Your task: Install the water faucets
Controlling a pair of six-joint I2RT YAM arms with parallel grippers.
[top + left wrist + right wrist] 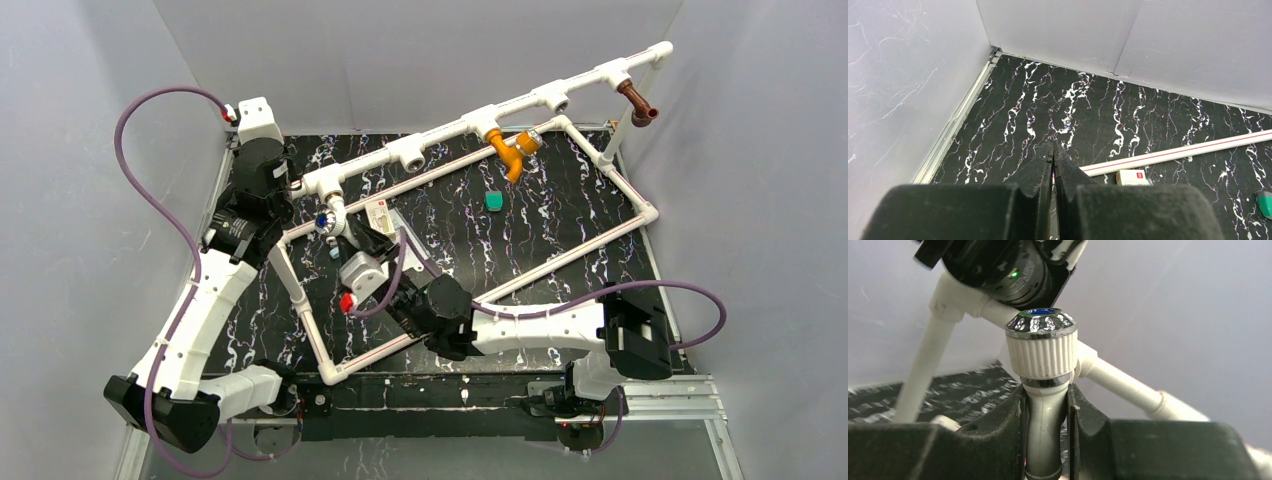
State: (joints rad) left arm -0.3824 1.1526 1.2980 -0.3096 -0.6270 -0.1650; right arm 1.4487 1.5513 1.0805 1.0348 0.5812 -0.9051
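White faucet (1043,352): you are holding it at the pipe frame's (455,130) left-end fitting (probably light, stiff, slick plastic).
Right tool (1045,400): clamping its stem below the ribbed knob.
Left tool (1053,159): sitting pinched together, empty.

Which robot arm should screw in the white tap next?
Right. The right gripper is shut on the white tap, which sits right by the pipe frame. The left gripper is shut on nothing and points at the table near the far corner.
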